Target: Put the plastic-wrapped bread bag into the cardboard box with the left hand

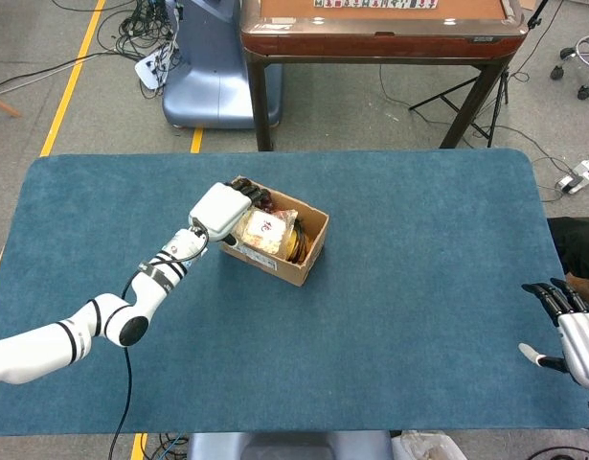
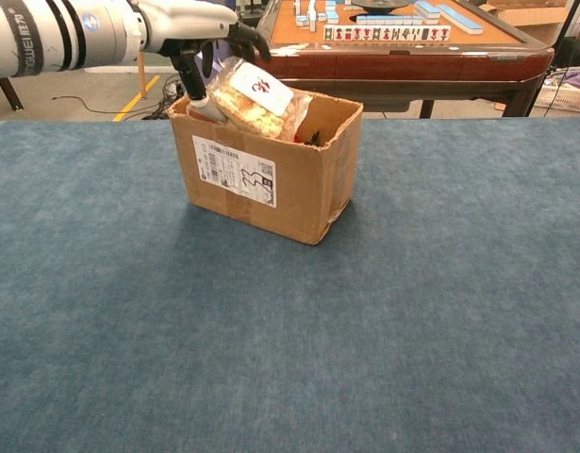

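**Chest view: bread bag half in, finish the drop clean**

Chest view has the left robot hand [image 2: 207, 42] over the far-left corner of the cardboard box [image 2: 266, 175], fingers open at the left end of the plastic-wrapped bread bag [image 2: 256, 99]. Bag is tilted, upper part above the rim, lower part inside the opening. Just released, so I'd call the step letting go.

Head view: bag [image 1: 265, 230] lies across the middle of the box [image 1: 308, 264], on top of other contents, dark red items [image 1: 263, 199] at the far end and something orange-yellow [image 1: 292, 245] toward the right. Box is fairly full.

How to do it well, my read:
- check that most of the bag sits below the rim before pulling the hand away
- keep the fingers off the box's left wall, it looks light and could slide on the bench [image 1: 419, 316]
- withdraw straight up, film may cling to the fingers

Right robot hand [image 1: 574, 335] hovers over the near-right bench edge, fingers spread, holding nothing.
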{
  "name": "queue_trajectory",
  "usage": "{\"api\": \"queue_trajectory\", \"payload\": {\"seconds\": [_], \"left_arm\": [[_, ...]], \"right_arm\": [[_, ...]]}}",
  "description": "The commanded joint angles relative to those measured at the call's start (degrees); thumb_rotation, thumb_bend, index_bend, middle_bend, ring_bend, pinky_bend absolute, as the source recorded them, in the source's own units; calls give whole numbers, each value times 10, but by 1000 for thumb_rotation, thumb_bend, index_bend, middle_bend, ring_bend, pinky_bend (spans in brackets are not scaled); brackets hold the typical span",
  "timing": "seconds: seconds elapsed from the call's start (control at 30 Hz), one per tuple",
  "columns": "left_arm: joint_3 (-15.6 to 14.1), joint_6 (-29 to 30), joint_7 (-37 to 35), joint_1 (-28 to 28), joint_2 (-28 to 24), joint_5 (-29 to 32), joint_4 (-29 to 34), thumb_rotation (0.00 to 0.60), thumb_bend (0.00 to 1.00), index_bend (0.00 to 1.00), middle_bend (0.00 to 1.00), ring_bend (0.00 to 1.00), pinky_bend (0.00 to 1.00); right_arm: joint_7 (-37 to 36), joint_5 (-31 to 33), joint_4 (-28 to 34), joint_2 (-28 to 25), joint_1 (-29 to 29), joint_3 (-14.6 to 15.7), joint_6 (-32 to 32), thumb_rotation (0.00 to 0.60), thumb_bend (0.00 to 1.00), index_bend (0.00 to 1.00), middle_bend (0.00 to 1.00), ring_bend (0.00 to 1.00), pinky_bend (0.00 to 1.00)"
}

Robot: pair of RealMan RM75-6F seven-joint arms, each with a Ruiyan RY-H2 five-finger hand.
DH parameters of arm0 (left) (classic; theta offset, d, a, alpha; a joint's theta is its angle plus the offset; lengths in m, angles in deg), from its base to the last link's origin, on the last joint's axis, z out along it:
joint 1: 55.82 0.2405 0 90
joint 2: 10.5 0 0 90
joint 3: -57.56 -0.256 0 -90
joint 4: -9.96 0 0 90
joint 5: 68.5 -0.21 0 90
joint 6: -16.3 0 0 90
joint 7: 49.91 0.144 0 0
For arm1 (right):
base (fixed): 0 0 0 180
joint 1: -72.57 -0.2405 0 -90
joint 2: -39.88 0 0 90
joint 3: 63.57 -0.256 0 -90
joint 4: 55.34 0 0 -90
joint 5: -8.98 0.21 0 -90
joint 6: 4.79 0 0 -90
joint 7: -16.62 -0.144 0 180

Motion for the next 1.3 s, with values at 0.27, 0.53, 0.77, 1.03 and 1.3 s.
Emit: {"api": "queue_trajectory", "payload": {"seconds": [0.27, 0.53, 0.77, 1.03, 1.3], "left_arm": [[-8, 39, 59, 0, -15, 55, 37, 600, 227, 0, 51, 36, 347], [-16, 100, 111, 27, -72, 101, 117, 600, 227, 48, 51, 36, 346], [-35, 152, 131, 72, -146, 119, 212, 600, 227, 114, 51, 45, 346], [-73, 226, 147, 147, -228, 122, 320, 600, 227, 125, 51, 46, 346], [-123, 297, 86, 249, -249, 53, 365, 600, 227, 146, 51, 46, 339]], "right_arm": [[0, -3, 1, 1, 0, 2, 0, 600, 33, 214, 224, 99, 414], [4, -5, 1, 2, 1, 4, 0, 600, 33, 214, 224, 98, 414], [17, -7, 2, 7, -1, 5, -3, 600, 33, 214, 227, 98, 414], [31, -9, 4, 11, -3, 6, -5, 600, 33, 215, 234, 98, 414], [39, -9, 7, 10, 0, 4, 3, 600, 33, 214, 234, 98, 414]]}}
